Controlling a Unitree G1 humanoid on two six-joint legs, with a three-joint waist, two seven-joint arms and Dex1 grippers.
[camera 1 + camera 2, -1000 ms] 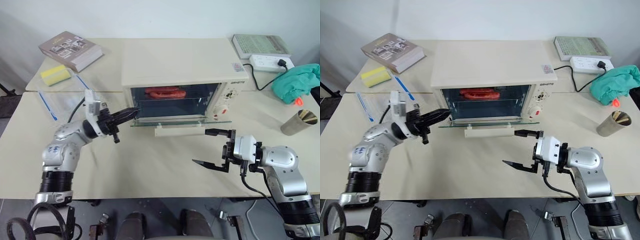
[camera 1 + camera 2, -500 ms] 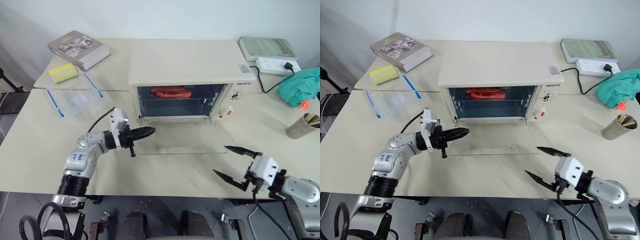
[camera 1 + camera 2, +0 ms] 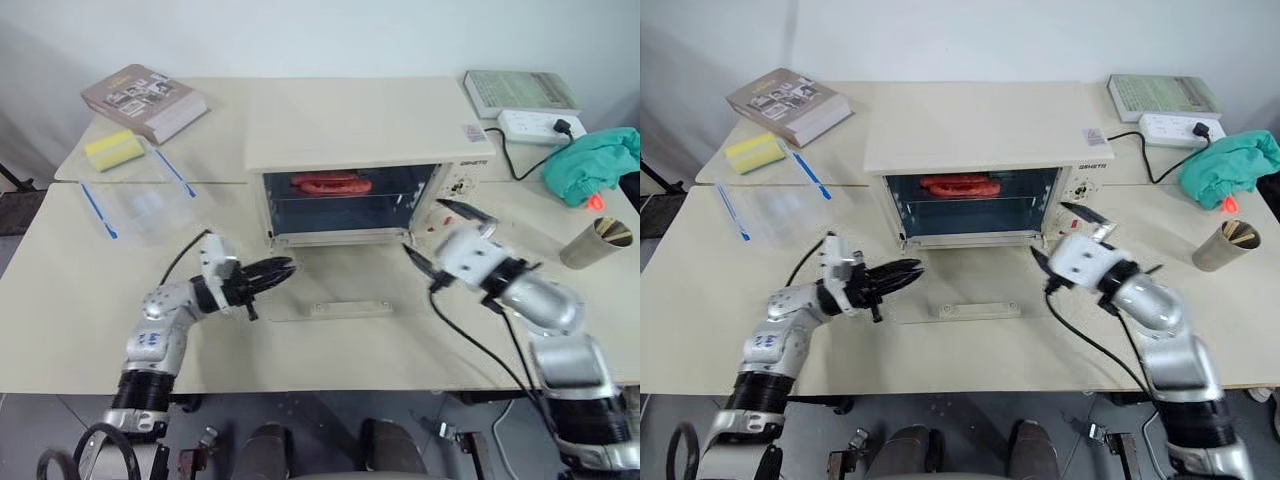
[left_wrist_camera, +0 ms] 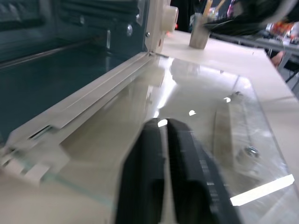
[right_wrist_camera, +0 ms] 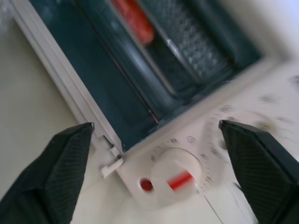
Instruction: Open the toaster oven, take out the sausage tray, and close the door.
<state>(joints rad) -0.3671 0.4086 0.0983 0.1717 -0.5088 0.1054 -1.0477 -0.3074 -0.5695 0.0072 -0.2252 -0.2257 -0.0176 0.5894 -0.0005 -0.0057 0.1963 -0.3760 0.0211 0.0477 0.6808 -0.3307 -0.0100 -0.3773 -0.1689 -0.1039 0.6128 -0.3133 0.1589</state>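
The cream-white toaster oven (image 3: 360, 130) stands mid-table. Its glass door (image 3: 340, 285) is folded down flat in front, the cream bar handle (image 3: 345, 309) toward me. Inside on a high shelf sits the sausage tray (image 5: 187, 51) with red sausages (image 3: 330, 183). My left gripper (image 3: 277, 271) hovers at the door's left corner with its fingers (image 4: 187, 186) a narrow slit apart and nothing between them. In front of the knob panel (image 5: 173, 172), at the oven's right side, my right gripper (image 3: 430, 232) is wide open and empty.
At back left are a book (image 3: 143, 101), a yellow sponge (image 3: 110, 149) and a clear plastic box with blue strips (image 3: 140, 200). At right are another book (image 3: 520, 90), a power strip (image 3: 540, 124) with its cable, a teal cloth (image 3: 595, 165) and a metal cup (image 3: 598, 243).
The door has swung lower and now lies flat. My left gripper sank with it and its fingers parted slightly. My right gripper rolled and swung up from the table's front to the knob panel.
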